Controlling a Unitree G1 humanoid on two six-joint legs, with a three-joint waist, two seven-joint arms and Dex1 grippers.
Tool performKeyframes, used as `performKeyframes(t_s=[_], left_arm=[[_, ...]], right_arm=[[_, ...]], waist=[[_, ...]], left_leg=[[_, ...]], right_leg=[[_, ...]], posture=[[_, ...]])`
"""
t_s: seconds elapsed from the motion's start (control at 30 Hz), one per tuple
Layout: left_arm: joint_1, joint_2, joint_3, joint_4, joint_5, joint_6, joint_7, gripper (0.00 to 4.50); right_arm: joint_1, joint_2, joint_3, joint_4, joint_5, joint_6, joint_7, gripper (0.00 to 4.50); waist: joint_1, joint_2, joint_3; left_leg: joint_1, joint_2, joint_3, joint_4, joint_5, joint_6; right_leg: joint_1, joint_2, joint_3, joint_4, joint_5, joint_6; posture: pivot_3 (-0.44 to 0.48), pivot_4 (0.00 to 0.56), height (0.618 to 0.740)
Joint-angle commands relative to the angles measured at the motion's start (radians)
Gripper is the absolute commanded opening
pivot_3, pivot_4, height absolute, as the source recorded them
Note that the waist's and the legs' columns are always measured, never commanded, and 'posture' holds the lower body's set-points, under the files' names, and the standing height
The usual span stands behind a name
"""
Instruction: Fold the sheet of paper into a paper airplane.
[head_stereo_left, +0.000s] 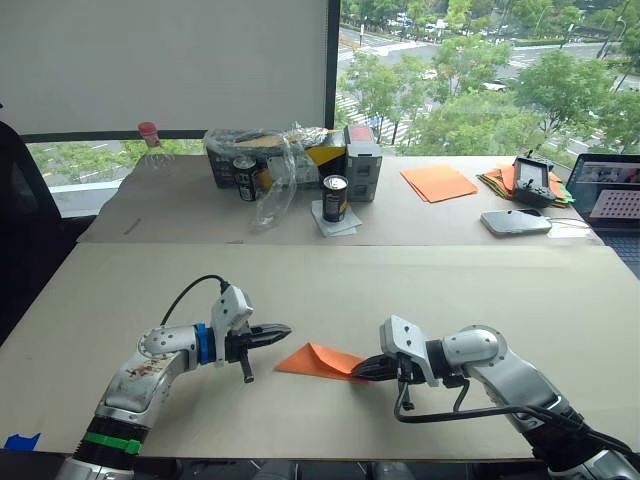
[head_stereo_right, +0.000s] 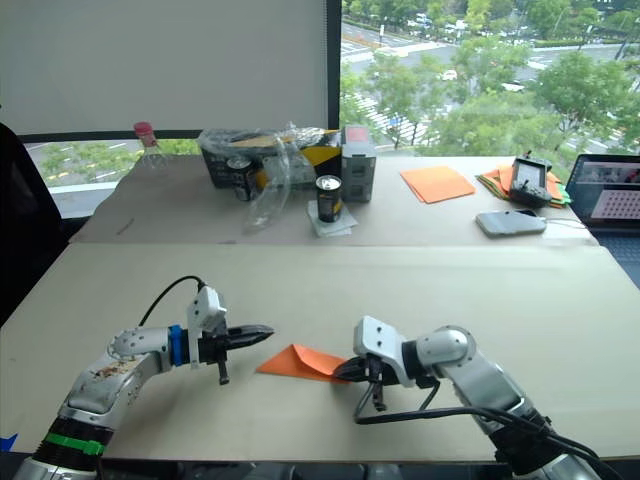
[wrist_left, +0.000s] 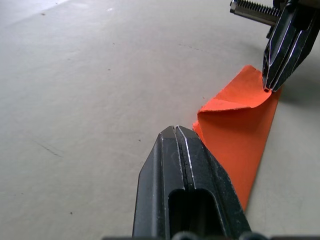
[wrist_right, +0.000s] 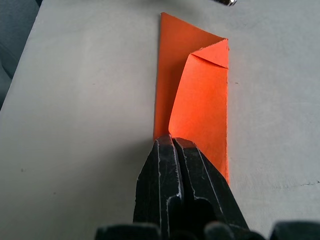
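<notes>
One sheet of paper (head_stereo_left: 318, 361) on the near table; two cans (head_stereo_left: 335, 198).

— What sits on the far table (head_stereo_left: 180, 215)?
— A clear bottle with a pink cap (head_stereo_left: 150, 143) at its left end, then a dark basket (head_stereo_left: 232, 160) wrapped in crumpled plastic, and two drink cans (head_stereo_left: 335, 198).
— And to the right?
— Smooth orange sheets (head_stereo_left: 438, 183), a multicoloured paper pile (head_stereo_left: 497, 180), a phone (head_stereo_left: 515, 222) and a laptop (head_stereo_left: 613, 190) at the edge.
</notes>
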Motion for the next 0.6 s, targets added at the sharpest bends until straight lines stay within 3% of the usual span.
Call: performKeyframes(t_s=[0.03,0.6], left_arm=[[-0.04,-0.011,0.019,0.005,-0.034,0.021,-0.01,0.0],[-0.08,-0.097,-0.183,0.062,0.101,-0.045,-0.053,0.0]], right_arm=[[0.006,0.001,0.033,0.017,-0.018,0.034,0.021,0.02],[0.037,-0.017,0.017,-0.027,-0.022,0.113,-0.01,0.02]], waist=[[0.0,0.0,0.0],[0.005,0.0,0.0]], left_leg=[[0.0,0.0,0.0,0.0,0.0,0.0],[0.0,0.0,0.0,-0.001,0.0,0.0]], right_leg=[[0.0,0.0,0.0,0.0,0.0,0.0],[0.0,0.0,0.0,-0.001,0.0,0.0]], posture=[[0.0,0.15,0.67],[0.0,0.15,0.67]])
